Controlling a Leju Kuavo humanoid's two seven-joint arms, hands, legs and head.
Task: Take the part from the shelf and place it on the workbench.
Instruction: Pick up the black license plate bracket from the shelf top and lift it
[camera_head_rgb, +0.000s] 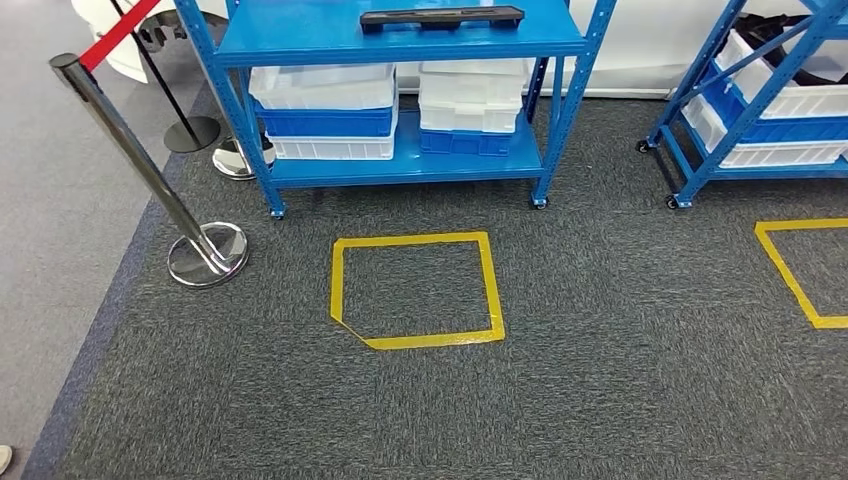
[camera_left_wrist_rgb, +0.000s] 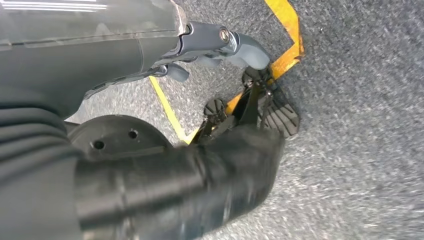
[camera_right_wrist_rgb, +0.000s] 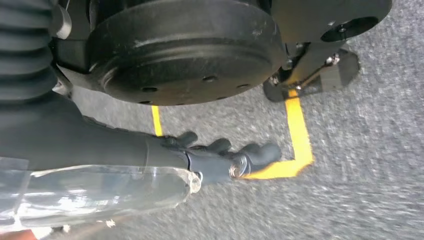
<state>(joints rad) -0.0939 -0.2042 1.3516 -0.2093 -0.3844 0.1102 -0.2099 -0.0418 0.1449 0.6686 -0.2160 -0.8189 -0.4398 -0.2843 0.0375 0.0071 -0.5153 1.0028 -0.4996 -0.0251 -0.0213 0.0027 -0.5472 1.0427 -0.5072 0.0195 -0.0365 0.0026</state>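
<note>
A long black part (camera_head_rgb: 442, 17) lies flat on the upper level of the blue shelf (camera_head_rgb: 400, 42) straight ahead, at the far side of the carpet. Both arms hang at my sides. In the left wrist view my left hand (camera_left_wrist_rgb: 212, 46) hangs over the grey carpet, its fingers loosely extended and holding nothing. In the right wrist view my right hand (camera_right_wrist_rgb: 217, 154) also hangs over the carpet, fingers stretched out with nothing in them. Both hands are far from the part.
White and blue bins (camera_head_rgb: 325, 110) are stacked on the shelf's lower level. A yellow tape square (camera_head_rgb: 415, 290) marks the carpet before the shelf. Chrome stanchions (camera_head_rgb: 150, 170) with a red belt stand at the left. A second blue shelf (camera_head_rgb: 770, 100) stands at the right.
</note>
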